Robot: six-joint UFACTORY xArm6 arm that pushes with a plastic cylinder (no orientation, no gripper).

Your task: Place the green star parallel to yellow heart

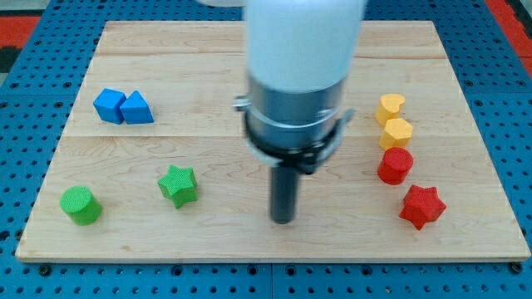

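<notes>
Eight small coloured blocks sit on a pale wooden board [249, 75] laid over a blue pegboard surface [33, 100]: two blue, two green, two yellow and two red. At the view's upper left, a blue cube-like block [108, 105] and a blue triangular block [138, 109] touch side by side. Toward the view's lower left stands a green cylinder [81, 205], and just to the view's right of it, apart from it, lies the green star [179, 184]. Along the view's right side runs a column of four: the yellow heart [390, 107] at the top, a yellow hexagonal block [396, 133] touching it below, a red round-edged block [394, 166] just beneath that, and a red star [421, 207] lowest and slightly further to the view's right. The arm's white and grey body fills the view's upper centre, ending in a straight dark rod; my tip [283, 219] rests on bare wood near the board's lower middle, touching no block, with nothing to grasp with. It stands to the view's right of the green star, well apart from it, and the yellow heart lies far across the board from that star.
</notes>
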